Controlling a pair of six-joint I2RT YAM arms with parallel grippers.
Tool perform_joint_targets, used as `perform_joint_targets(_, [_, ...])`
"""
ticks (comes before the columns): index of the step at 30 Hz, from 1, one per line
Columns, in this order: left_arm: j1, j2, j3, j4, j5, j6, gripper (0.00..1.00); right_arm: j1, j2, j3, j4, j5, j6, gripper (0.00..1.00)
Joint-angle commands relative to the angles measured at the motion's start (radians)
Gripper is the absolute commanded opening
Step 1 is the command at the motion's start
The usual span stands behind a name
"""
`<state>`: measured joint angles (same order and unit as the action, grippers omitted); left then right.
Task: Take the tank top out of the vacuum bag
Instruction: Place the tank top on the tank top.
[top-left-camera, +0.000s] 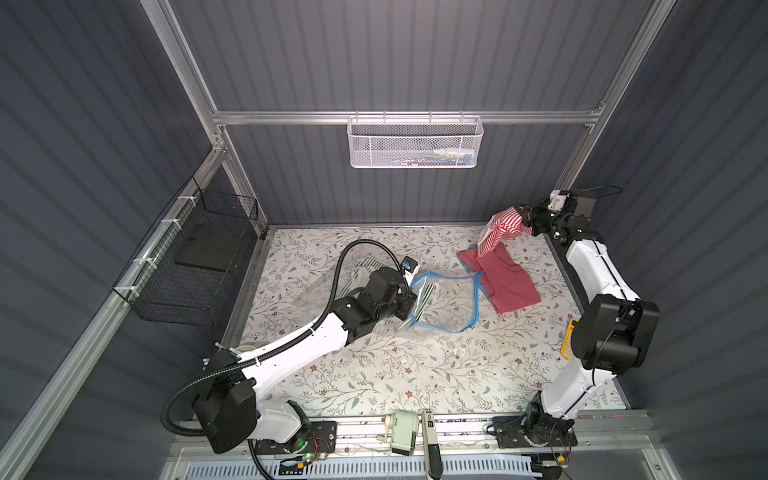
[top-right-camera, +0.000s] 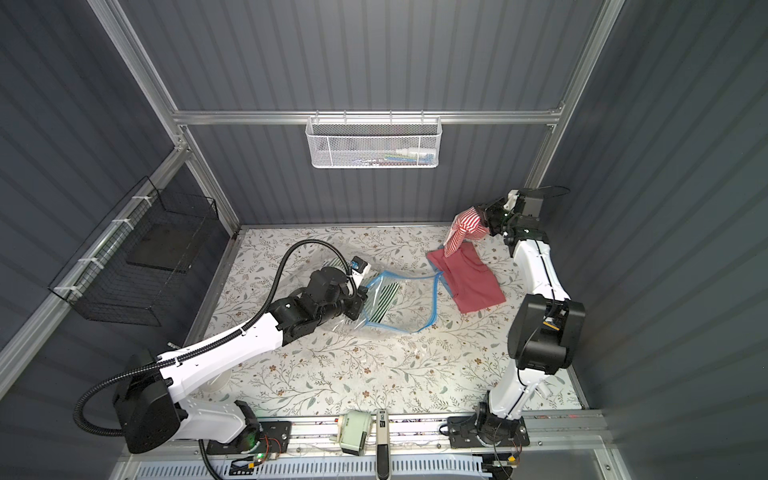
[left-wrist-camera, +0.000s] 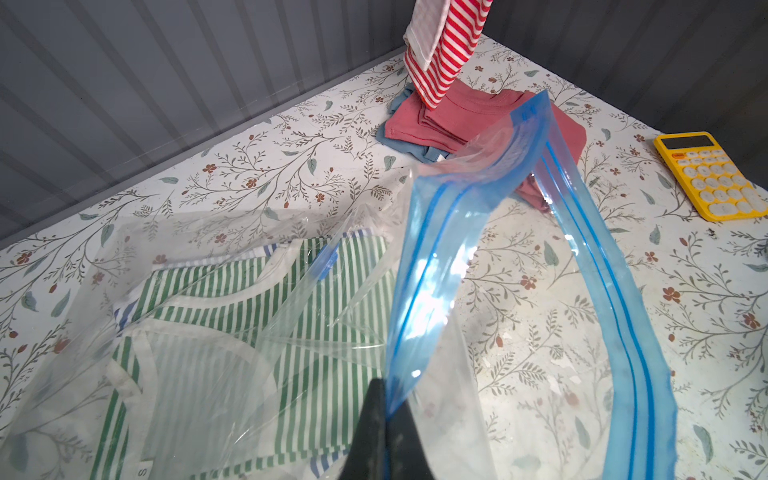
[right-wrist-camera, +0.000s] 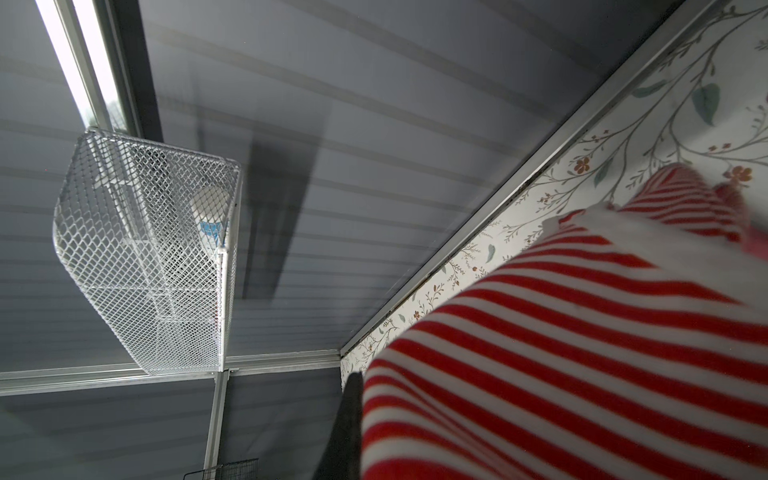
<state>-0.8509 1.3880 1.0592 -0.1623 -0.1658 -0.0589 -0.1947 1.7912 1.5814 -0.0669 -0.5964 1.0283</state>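
The large clear crinkly plastic vacuum bag with its bright blue zip strip (top-left-camera: 449, 305) lay mid-table on the floral-patterned tabletop (top-left-camera: 374, 370), its mouth gaping. The left gripper (left-wrist-camera: 384, 392) was pinched tight on the glossy blue strip, with that lip raised. Through the wrinkled film, the left wrist view showed a green-and-white striped tank top with white trim (left-wrist-camera: 199, 316) lying flat inside the bag; both top views caught only slivers of it. The right gripper (top-left-camera: 524, 222) was clamped on a red-and-white striped knit garment (top-left-camera: 500, 230), which hung limp outside the bag, over a folded pink cloth (top-left-camera: 509, 284) at the far right. Only the left wrist view showed a yellow plastic calculator (left-wrist-camera: 710, 174) whole; the right wrist view alone gave the diamond weave of a white mesh basket (right-wrist-camera: 145, 249) up close
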Motion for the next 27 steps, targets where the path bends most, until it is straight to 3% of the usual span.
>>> perform_joint_targets(1, [0.004, 0.025, -0.005, 0.008, -0.012, 0.021, 0.00, 0.008, 0.002, 0.032, 0.045, 0.016, -0.006, 0.00])
perform_joint_targets(10, [0.003, 0.028, -0.008, 0.001, -0.012, 0.025, 0.00, 0.035, 0.003, -0.009, 0.131, 0.054, 0.070, 0.00])
perform_joint_targets(27, [0.006, 0.017, -0.025, -0.009, -0.032, 0.041, 0.00, 0.049, 0.036, -0.050, 0.166, 0.057, 0.079, 0.00])
